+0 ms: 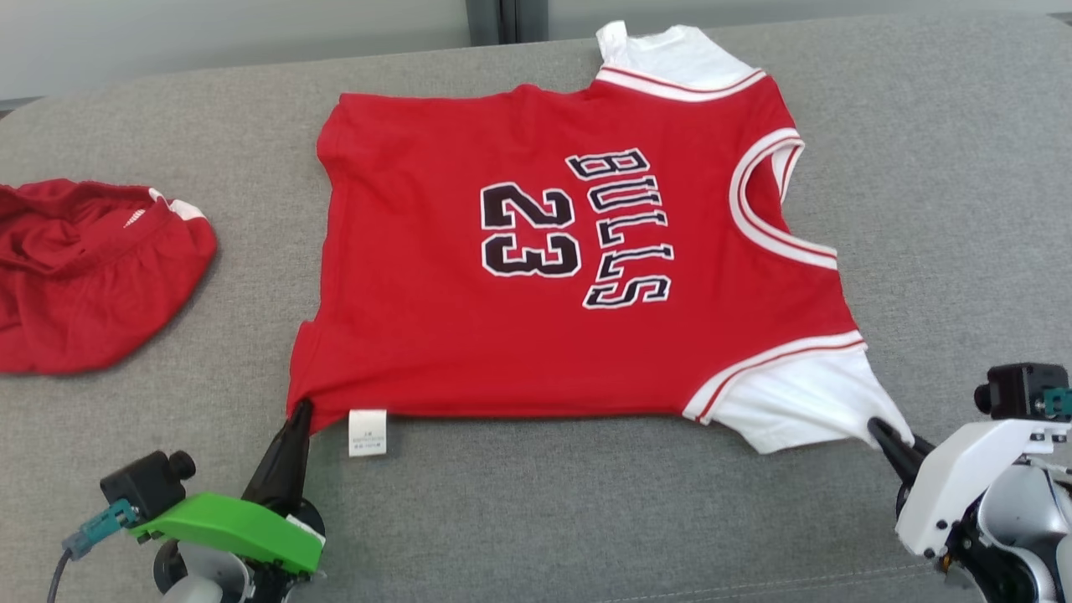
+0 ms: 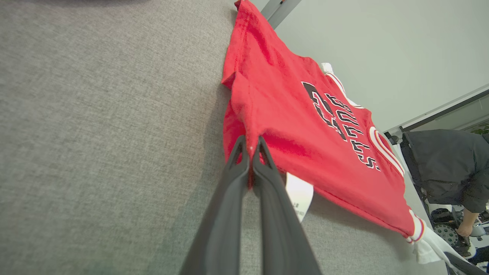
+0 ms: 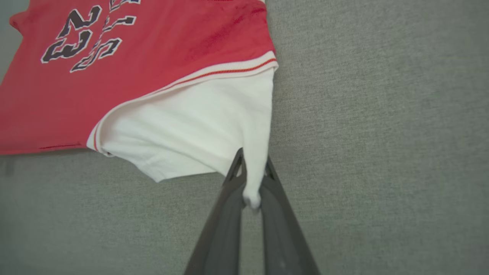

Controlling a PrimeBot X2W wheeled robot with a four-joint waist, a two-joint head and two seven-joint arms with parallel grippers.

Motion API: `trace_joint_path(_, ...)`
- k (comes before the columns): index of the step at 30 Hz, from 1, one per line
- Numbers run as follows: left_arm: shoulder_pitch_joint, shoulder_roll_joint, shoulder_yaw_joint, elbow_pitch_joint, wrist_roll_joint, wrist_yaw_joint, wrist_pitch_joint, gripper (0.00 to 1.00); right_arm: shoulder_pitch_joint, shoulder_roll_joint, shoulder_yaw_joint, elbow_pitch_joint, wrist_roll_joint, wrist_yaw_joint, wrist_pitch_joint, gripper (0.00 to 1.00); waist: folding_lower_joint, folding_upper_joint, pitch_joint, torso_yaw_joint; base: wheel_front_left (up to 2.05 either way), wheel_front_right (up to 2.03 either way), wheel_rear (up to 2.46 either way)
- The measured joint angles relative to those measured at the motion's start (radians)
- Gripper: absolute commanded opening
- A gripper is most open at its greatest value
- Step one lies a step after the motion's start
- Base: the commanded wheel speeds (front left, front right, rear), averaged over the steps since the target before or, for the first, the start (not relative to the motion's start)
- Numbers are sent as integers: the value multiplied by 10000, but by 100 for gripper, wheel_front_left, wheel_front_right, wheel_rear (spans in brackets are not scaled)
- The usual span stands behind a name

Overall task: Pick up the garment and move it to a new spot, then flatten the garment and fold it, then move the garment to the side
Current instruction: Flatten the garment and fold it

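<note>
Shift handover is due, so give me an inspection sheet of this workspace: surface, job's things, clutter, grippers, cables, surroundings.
Surface: grey fabric surface, smooth.
Job's things: red Bulls 23 jersey spread flat, print up; white care label at its near hem.
Clutter: crumpled red garment lying apart on the robot's left.
Grippers: left gripper shut on the jersey's near hem corner; right gripper shut on the tip of the white sleeve.
Cables: grey cable with a teal plug at the left wrist camera.
Surroundings: pale wall behind; person in a dark top, in the left wrist view.
</note>
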Motion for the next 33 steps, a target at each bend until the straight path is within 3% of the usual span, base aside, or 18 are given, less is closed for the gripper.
trace_joint_path(9,1092,407,-449,-188,69,579,646,0,1497,897,-593,-1336,-474,-2,2092,0,0,0,-427,-68,0,0,0)
trace_joint_path(19,1374,662,-591,-1129,228,857,840,0,1497,1162,-794,-1958,-708,-4,1979,0,0,0,-513,37,0,0,0)
trace_joint_path(23,1121,660,-593,-1448,234,886,995,0,1138,1035,-767,-2010,-708,-4,1871,0,0,0,-523,110,0,0,0)
trace_joint_path(33,-210,430,-681,-1900,182,1636,1946,0,-517,2,-387,-1429,-522,-4,2077,0,0,0,-387,179,0,0,0)
